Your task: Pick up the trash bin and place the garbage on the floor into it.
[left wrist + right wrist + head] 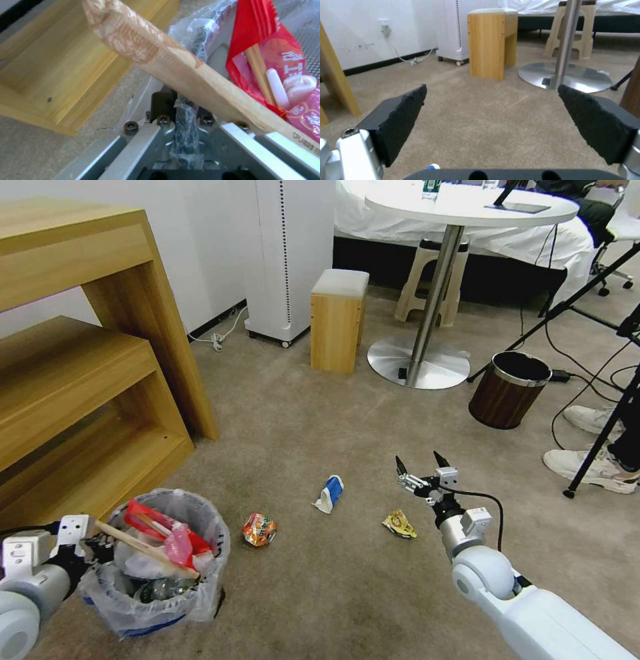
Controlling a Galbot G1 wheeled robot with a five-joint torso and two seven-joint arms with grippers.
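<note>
Though crinkly-lined, round trash bin [160, 567].

Even, bright indoor light is filling the room, casting only soft shadows on the floor [320, 400]. Glare is whitening the round desk [467, 203] top. The head view is bending straight lines at its edges. The left wrist view is looking blurred up close.
</note>
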